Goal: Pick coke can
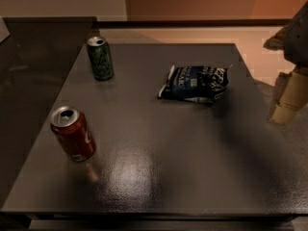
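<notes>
currently, the coke can stands upright on the dark table at 8 o'clock from the table's centre, near the left edge. a green can stands at 11 o'clock and a dark blue snack bag lies at 1 o'clock, both well apart from the coke can. the gripper hangs at 3 o'clock, beyond the table's right edge and well apart from every item; it is fully open and holds nothing.
</notes>
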Robot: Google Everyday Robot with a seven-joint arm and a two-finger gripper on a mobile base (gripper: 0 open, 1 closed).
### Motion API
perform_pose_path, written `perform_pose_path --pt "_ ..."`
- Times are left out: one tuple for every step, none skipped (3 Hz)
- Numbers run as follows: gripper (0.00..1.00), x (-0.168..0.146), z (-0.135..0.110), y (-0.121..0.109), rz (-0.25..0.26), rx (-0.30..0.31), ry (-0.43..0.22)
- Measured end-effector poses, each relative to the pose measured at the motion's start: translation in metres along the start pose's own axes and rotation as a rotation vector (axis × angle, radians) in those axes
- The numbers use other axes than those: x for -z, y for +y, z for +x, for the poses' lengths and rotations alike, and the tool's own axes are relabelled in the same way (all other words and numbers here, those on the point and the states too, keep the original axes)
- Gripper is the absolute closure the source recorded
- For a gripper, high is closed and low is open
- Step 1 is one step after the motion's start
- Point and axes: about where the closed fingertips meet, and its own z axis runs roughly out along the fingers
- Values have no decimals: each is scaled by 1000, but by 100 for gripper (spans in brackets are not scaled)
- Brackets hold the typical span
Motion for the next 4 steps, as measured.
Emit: perform_pose_path --pt "0 0 0 0 0 0 0" --pt "0 -2 -15 2 -12 16 -35" --pt "0 -4 -42 10 -38 37 -118" --pt "0 -13 -78 24 -68 77 -199"
